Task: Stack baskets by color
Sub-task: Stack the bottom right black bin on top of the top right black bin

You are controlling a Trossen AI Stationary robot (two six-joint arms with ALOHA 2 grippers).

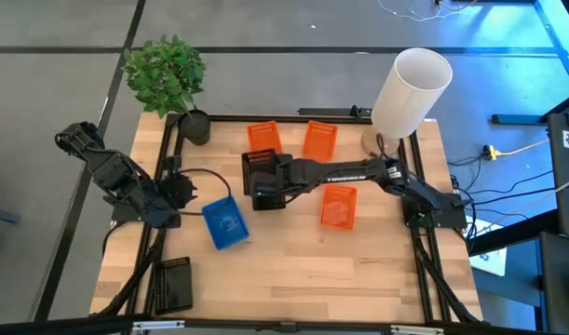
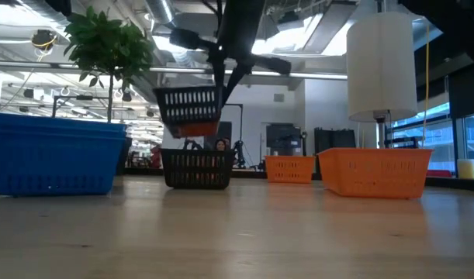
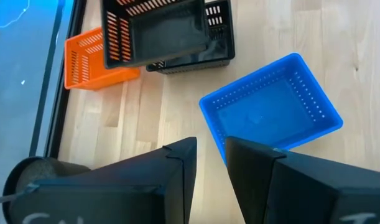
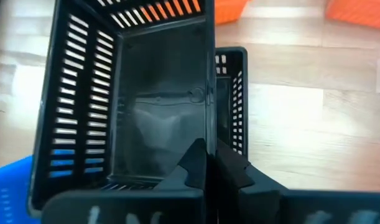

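My right gripper (image 4: 206,163) is shut on a black basket (image 2: 188,108), which hangs tilted just above a second black basket (image 2: 196,168) standing on its base mid-table. A blue basket (image 1: 225,223) sits on the table to their left, right in front of my left gripper (image 3: 208,168), which hovers open with nothing between its fingers. Three orange baskets stand apart on the table: two at the far side (image 1: 263,137) (image 1: 319,140) and one right of centre (image 1: 338,206). A third black basket (image 1: 172,284) lies near the front left corner. My right gripper pinches one side wall of the black basket at its rim (image 4: 208,118), one finger inside the basket and one outside. The fingers come slanting down from above, from the table's right. The basket is lifted clear and tilted, over the other black basket (image 4: 230,93).
A potted plant (image 1: 196,126) stands at the far left corner and a tall white cylinder (image 1: 410,88) at the far right corner. Bare wood lies along the near edge (image 1: 312,288). A black frame rail (image 1: 158,167) borders the table.
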